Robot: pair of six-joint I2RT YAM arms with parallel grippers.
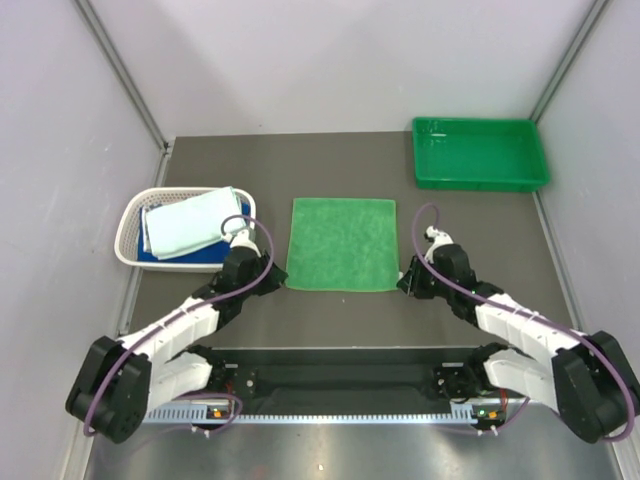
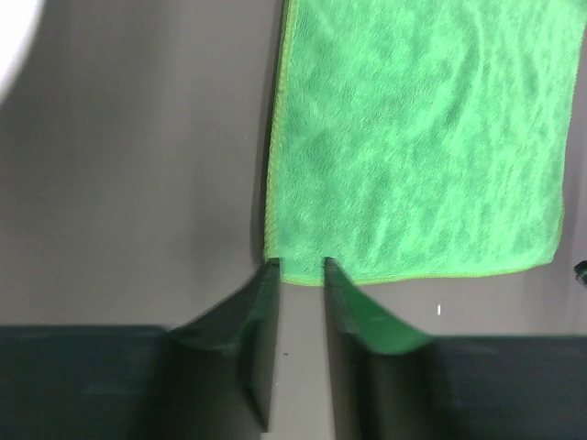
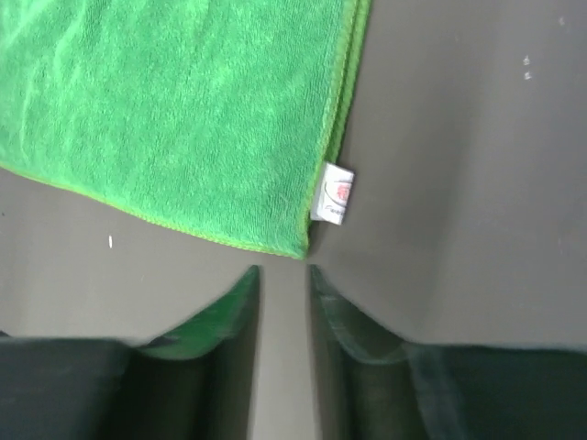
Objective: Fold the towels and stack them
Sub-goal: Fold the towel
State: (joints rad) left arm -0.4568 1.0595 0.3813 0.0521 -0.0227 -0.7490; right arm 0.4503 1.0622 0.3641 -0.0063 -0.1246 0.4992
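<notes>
A bright green towel (image 1: 343, 243) lies flat and folded in half in the middle of the table. My left gripper (image 1: 278, 280) sits low at the towel's near left corner. In the left wrist view its jaws (image 2: 300, 268) stand a little apart, and the fingertips reach the hem of the towel (image 2: 413, 137). My right gripper (image 1: 403, 283) sits at the near right corner. In the right wrist view it (image 3: 282, 271) is narrowly open, just short of the towel's corner (image 3: 303, 249) with the white label (image 3: 332, 193). Neither gripper holds anything. A pale mint-white towel (image 1: 190, 222) lies folded on a royal blue one (image 1: 205, 257).
The white lattice basket (image 1: 128, 232) holding those two towels stands at the left, close beside my left arm. A rigid green plastic tray (image 1: 478, 153) stands at the back right. Grey walls close the table on the left, right and back.
</notes>
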